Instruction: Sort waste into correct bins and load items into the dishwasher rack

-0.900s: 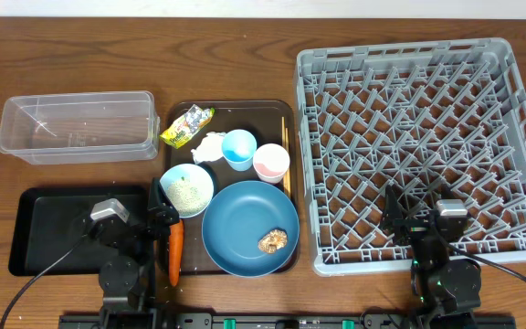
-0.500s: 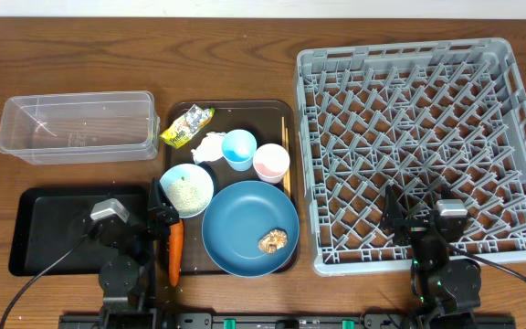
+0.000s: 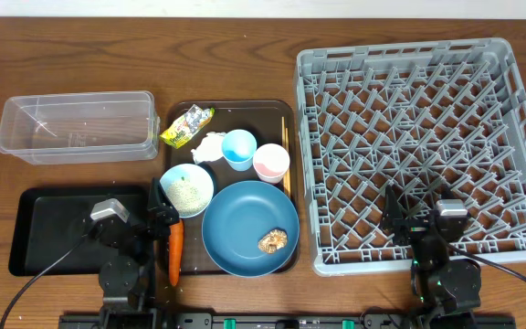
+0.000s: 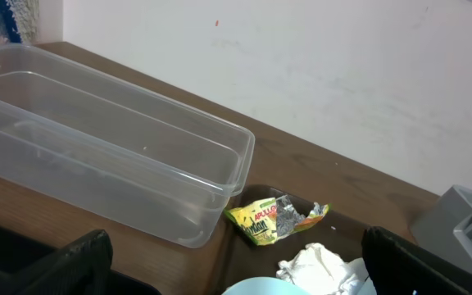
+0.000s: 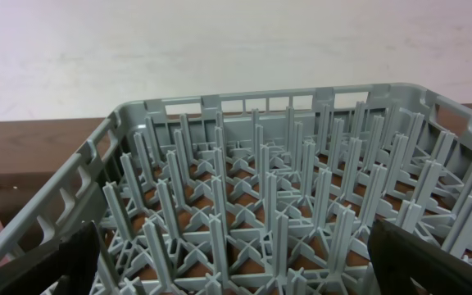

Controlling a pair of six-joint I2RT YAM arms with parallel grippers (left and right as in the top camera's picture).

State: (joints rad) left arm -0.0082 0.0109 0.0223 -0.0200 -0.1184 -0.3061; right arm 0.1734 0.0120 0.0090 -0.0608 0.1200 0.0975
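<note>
Clear tub [image 3: 76, 128]: far left of tabletop [image 3: 245, 55], long axis left-right. Left hand [image 3: 163, 222]: released, empty. Carrot [image 3: 175, 253] just beside it, long axis near-to-far. Chopsticks [image 3: 285, 151]: same axis, along the serving tray's [image 3: 176, 114] right edge. Right hand [image 3: 407, 215]: released, above the rack's [image 3: 307, 183] near side.

Brown wooden surface [image 3: 245, 55] carries, left to right: clear tub [image 3: 78, 128] behind black tray [image 3: 53, 228], brown serving tray [image 3: 231, 106], grey rack [image 3: 409, 49].
</note>
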